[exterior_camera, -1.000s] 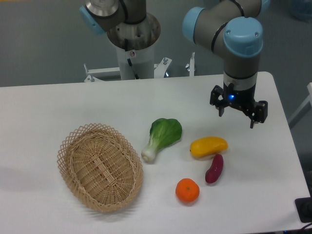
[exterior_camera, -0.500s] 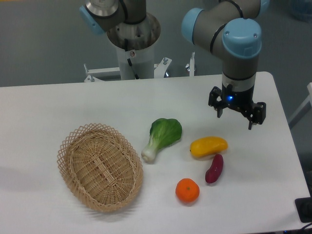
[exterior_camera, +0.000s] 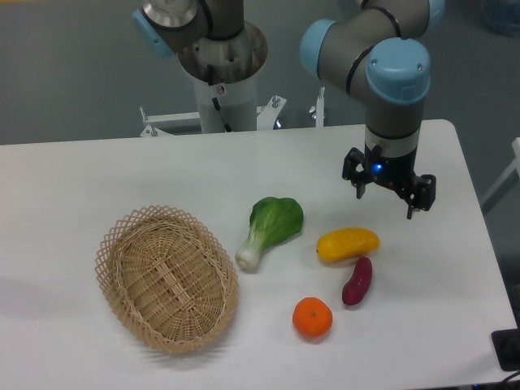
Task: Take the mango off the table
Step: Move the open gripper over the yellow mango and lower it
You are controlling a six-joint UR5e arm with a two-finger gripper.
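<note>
Gripper (exterior_camera: 383,203): jaws spread apart, empty, hovering above and just behind the mango
Mango (exterior_camera: 348,244): lying on the table (exterior_camera: 97,171), sweet potato (exterior_camera: 357,281) just beside it

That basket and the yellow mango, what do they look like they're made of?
The basket looks like woven wicker or rattan: tan strands, open lattice rim, matte. The mango looks smooth and glossy with an even yellow-orange skin, possibly a plastic replica, though real fruit can't be ruled out.
</note>
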